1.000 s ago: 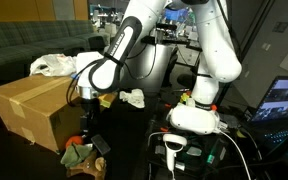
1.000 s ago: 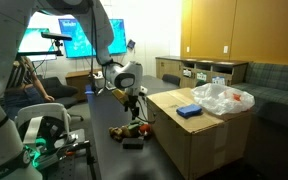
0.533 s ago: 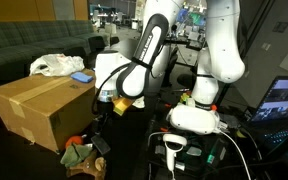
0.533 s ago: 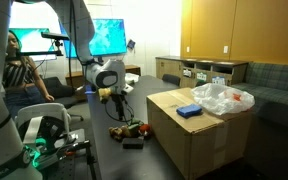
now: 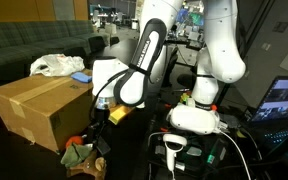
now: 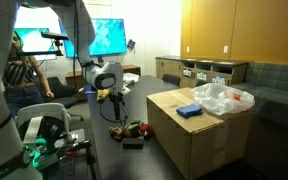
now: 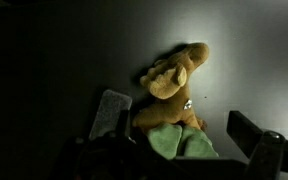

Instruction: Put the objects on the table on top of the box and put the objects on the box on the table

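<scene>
Swinging away from the large brown cardboard box [image 5: 32, 108], the arm has carried the Robotiq gripper [image 6: 114, 107] out over the small pile of objects on the dark table [image 7: 44, 70], just beside the foot of the box. The fingers [image 7: 259, 138] stand wide apart and hold nothing. The wrist view looks down between them.

In that view a brown plush toy [image 7: 174, 75] lies on the table. A green cloth [image 7: 174, 142] covers its lower end and a grey block [image 7: 112, 110] sits just beside it. The top of the box holds a flat blue object [image 6: 189, 111] and a crumpled clear plastic bag [image 6: 225, 98], both untouched.

The step in hand looks like the first pick from the table, probably the plush toy. To do it well, the gripper should centre over the toy's body, not over the cloth. It should come straight down with the jaws open until both fingers straddle the soft body. They should close only once the fingers reach table level. Catching the cloth as well would drag the pile. The lift must clear the box's top edge before the arm moves across.
</scene>
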Tool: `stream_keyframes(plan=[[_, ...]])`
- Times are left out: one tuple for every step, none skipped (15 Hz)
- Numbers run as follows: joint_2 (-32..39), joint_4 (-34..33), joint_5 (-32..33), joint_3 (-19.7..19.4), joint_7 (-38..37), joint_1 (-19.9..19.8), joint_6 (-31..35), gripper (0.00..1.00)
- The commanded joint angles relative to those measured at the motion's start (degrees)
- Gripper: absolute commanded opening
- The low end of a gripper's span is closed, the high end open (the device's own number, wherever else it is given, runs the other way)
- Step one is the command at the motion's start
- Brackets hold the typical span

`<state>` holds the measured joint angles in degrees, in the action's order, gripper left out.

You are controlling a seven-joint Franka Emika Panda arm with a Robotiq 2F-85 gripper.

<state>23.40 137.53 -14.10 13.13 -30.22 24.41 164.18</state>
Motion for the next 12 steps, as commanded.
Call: stream_keyframes(plan=[[3.32, -4.50, -0.50, -0.40, -0.47, 0.53, 0.65, 1.00], [3.61, -5.30, -0.31, -0.29, 0.15, 0.42, 0.09, 1.00], [4.24, -6.09, -0.32, -0.23, 0.45, 0.35, 0.06, 1.00], [4.63, -6.78, 0.06, -0.52, 0.58, 0.57, -0.30, 1.00], [5.13, -7.34, 0.11, -0.48, 0.93, 0.49, -0.37, 1.00], [5.65, -7.85, 0.14, -0.34, 1.42, 0.33, -0.61, 1.00], [6.15, -8.28, 0.59, -0.75, 1.56, 0.57, -1.00, 1.00], [6.56, -8.63, 0.67, -0.63, 2.10, 0.36, -1.67, 1.00], [7.17, -9.04, 1.46, -1.52, 1.88, 1.04, -2.20, 1.00], [7.92, -9.47, 2.27, -2.35, 1.61, 1.74, -2.57, 1.00], [8.50, -9.70, 2.75, -2.95, 1.26, 2.21, -2.72, 1.00], [9.67, -10.16, 3.57, -4.13, 0.34, 3.26, -2.38, 1.00]])
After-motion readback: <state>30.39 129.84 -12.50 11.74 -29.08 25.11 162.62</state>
